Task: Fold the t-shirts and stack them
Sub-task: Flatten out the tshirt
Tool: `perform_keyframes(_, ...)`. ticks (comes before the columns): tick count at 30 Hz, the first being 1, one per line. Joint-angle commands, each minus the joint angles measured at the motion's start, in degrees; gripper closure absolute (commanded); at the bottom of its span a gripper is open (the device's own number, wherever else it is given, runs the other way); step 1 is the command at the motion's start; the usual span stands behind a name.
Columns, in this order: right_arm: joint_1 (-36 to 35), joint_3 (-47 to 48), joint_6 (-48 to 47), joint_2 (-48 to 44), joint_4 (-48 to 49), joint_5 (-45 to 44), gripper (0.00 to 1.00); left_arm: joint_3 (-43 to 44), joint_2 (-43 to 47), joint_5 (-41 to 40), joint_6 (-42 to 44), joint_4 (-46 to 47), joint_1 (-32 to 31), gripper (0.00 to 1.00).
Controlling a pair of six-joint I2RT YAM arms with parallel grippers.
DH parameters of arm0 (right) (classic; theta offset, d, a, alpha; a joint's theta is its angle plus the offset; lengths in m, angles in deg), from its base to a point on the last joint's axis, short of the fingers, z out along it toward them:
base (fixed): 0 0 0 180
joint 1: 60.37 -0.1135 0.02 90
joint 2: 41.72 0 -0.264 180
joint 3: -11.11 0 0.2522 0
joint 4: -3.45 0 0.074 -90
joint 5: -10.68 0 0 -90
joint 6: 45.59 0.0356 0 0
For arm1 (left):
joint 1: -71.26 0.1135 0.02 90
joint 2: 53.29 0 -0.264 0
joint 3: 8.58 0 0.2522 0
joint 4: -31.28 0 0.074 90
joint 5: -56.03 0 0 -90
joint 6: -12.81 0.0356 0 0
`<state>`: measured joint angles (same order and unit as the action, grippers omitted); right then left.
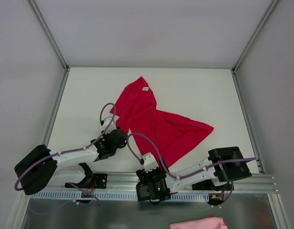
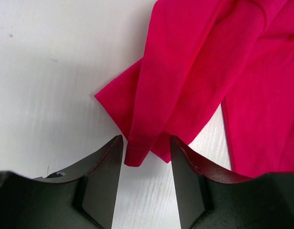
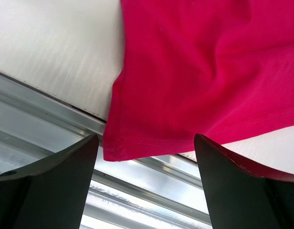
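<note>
On white table [image 1: 199, 90], rumpled crimson t-shirt [image 1: 156, 125]

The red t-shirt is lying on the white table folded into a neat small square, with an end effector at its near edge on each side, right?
No. The red t-shirt is not folded into a square; the top view shows it spread loosely and rumpled on the white table. The left end effector and right end effector are indeed at its near edge.

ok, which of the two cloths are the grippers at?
The crimson t-shirt, crumpled on the table: its edges lie between the open jaws of the left gripper and right gripper. The pale pink cloth lies apart, untouched.
</note>
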<state>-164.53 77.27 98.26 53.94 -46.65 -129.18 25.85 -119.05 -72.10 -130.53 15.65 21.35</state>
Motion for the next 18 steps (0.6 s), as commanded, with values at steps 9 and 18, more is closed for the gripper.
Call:
perform_keyframes(9, -0.4, 0.8, -1.9, 1.3, 3.3, 0.8, 0.13, 0.3, -0.8, -1.1, 0.5, 1.6, -0.4, 0.77)
perform_keyframes(18, 0.1, 0.9, -2.7, 3.7, 5.9, 2.3, 0.13, 0.7, -0.9, -1.2, 0.7, 1.3, -0.4, 0.92)
